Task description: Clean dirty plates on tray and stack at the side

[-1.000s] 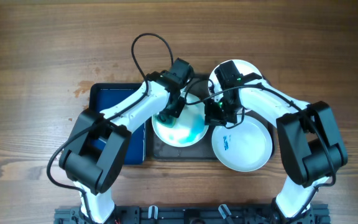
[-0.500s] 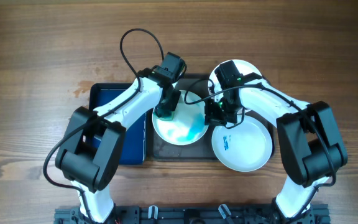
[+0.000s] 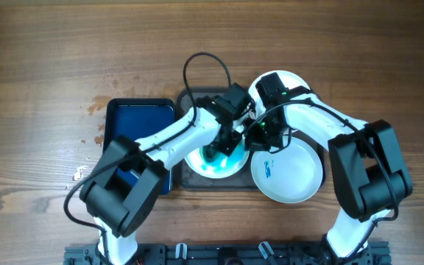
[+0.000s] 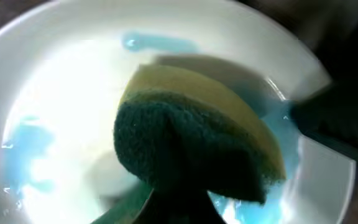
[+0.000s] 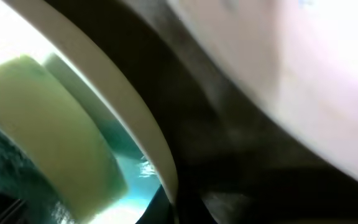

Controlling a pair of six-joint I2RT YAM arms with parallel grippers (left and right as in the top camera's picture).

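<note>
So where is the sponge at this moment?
In the overhead view the sponge sits on the leftmost plate on the tray, held by the left gripper, with the right gripper just to its right.

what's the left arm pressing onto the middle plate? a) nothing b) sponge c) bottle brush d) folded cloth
b: the left wrist view shows a yellow sponge with a dark green pad on the blue-smeared plate.
</note>
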